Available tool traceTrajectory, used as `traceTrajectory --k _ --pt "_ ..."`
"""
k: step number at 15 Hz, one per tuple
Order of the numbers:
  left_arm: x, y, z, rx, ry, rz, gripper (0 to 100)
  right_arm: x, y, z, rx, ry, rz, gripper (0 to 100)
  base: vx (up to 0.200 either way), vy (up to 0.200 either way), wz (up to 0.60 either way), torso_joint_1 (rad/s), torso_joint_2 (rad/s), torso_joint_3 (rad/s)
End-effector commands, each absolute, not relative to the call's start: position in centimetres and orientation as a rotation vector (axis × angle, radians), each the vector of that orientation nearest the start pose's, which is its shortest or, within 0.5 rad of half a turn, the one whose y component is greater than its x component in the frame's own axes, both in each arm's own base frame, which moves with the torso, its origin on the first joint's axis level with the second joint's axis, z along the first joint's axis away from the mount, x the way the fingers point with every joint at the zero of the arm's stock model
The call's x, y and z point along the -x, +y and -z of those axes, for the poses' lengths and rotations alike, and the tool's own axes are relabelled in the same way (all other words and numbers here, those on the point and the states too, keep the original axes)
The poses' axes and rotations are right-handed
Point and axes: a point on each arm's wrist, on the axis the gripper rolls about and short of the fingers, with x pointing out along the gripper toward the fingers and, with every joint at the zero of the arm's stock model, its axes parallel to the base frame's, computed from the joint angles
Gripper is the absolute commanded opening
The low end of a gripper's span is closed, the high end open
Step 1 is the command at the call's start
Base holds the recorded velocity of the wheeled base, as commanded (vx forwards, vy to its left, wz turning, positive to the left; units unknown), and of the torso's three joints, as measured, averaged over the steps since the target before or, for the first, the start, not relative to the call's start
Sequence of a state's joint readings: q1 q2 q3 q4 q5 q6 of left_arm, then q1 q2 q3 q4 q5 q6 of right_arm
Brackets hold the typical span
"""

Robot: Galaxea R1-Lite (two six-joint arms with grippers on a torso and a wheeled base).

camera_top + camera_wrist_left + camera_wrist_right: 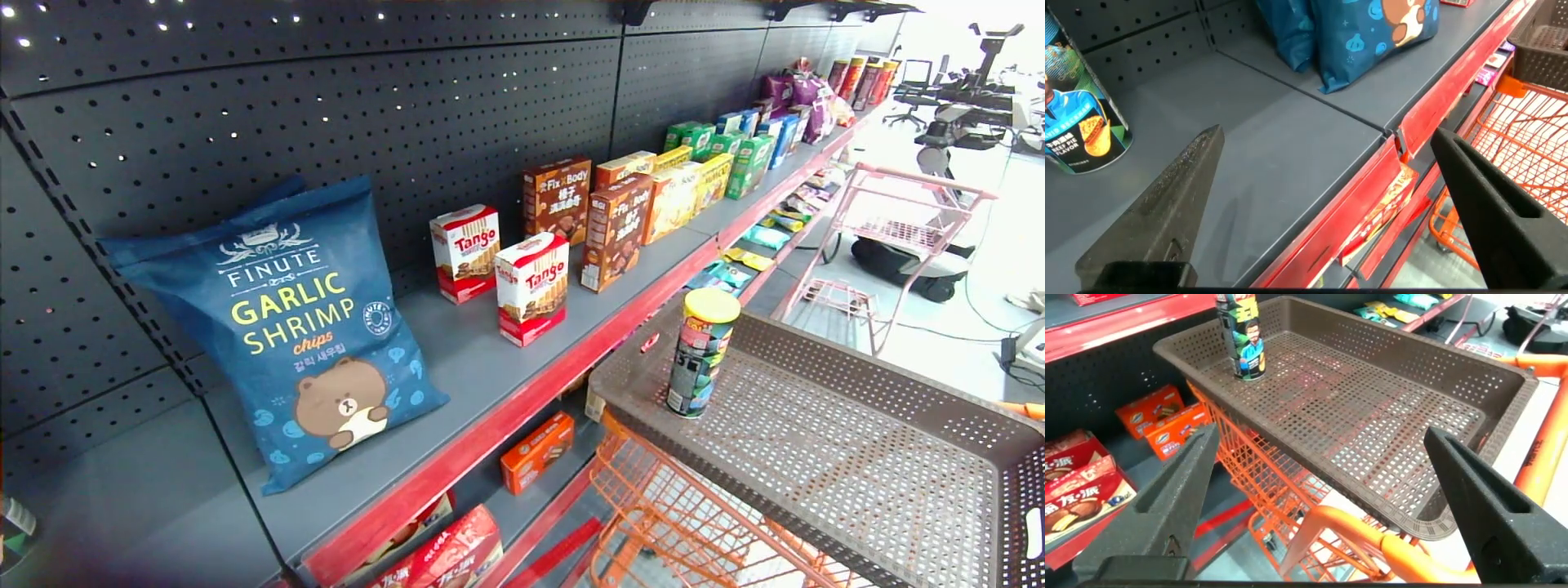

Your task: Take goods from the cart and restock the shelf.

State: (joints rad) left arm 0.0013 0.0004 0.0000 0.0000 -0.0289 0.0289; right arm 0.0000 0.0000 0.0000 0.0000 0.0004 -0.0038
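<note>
A tall chip can [702, 351] with a yellow lid stands upright in the near-shelf corner of the brown perforated basket [857, 457] on the orange cart [678, 523]. In the right wrist view the can [1241, 335] stands at the basket's far corner, and my right gripper [1323, 506] hangs open above the basket [1388, 416], holding nothing. My left gripper [1323, 220] is open over the bare grey shelf board [1282, 139], close to its red front edge. Another can [1078, 106] stands on that shelf beside it, with the blue chips bag [1364, 33] further along.
The blue garlic shrimp bag [302, 318] leans on the pegboard. Red-white wafer boxes [531, 286] and brown boxes [612, 233] follow along the shelf [482, 367]. Lower shelves hold orange boxes [536, 452] and red packs [445, 555]. A pink cart [898, 229] stands down the aisle.
</note>
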Motion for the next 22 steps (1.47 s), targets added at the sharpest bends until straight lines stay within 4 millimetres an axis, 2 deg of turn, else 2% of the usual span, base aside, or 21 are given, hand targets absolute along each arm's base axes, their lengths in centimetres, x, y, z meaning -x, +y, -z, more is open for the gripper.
traceTrajectory --k 1,4,5,6,7,11,13,16,20,21,22 --pt "2.3 -0.1 -7.5 -0.029 0.000 0.028 100 2.3 0.0 -7.5 0.002 0.000 0.008 100 0.000 0.000 0.00 0.000 0.00 0.000" --pt "2.3 -0.1 -7.5 -0.029 0.000 0.028 100 2.4 0.0 -8.1 0.029 -0.024 0.005 100 0.000 0.000 0.00 0.000 0.00 0.000" --pt "2.3 -0.1 -7.5 -0.028 0.000 0.028 100 2.6 0.0 -13.4 0.074 -0.045 0.022 100 0.000 0.000 0.00 0.000 0.00 0.000" --pt "2.3 -0.1 -7.5 -0.031 0.000 0.029 100 1.6 0.0 -16.5 0.073 -0.017 0.039 100 0.000 0.000 0.00 0.000 0.00 0.000" --pt "2.3 -0.1 -7.5 -0.028 0.000 0.028 100 1.5 -0.1 -18.0 0.068 -0.029 0.099 100 0.000 0.000 0.00 0.000 0.00 0.000" --pt "2.3 -0.1 -7.5 -0.028 0.000 0.028 100 1.0 -0.2 -16.6 0.034 0.085 0.112 100 0.000 0.000 0.00 0.000 0.00 0.000" --pt "2.3 -0.1 -7.5 -0.028 0.000 0.028 100 -0.6 -0.2 -16.1 0.074 0.240 0.119 100 0.000 0.000 0.00 0.000 0.00 0.000" --pt "2.3 -0.1 -7.5 -0.028 0.000 0.028 100 -2.5 -0.2 -16.8 0.075 0.277 0.071 100 0.000 0.000 0.00 0.000 0.00 0.000" --pt "2.3 -0.1 -7.5 -0.028 0.000 0.028 100 -6.8 -0.1 -18.0 0.069 0.378 0.070 100 0.000 0.000 0.00 0.000 0.00 0.000" --pt "2.3 -0.1 -7.5 -0.028 0.000 0.028 100 -9.0 -0.4 -18.6 -0.002 0.384 0.118 100 0.000 0.000 0.00 0.000 0.00 0.000" --pt "2.3 -0.1 -7.5 -0.028 0.000 0.028 100 -9.9 -0.5 -18.7 -0.013 0.399 0.128 100 0.000 0.000 0.00 0.000 0.00 0.000"
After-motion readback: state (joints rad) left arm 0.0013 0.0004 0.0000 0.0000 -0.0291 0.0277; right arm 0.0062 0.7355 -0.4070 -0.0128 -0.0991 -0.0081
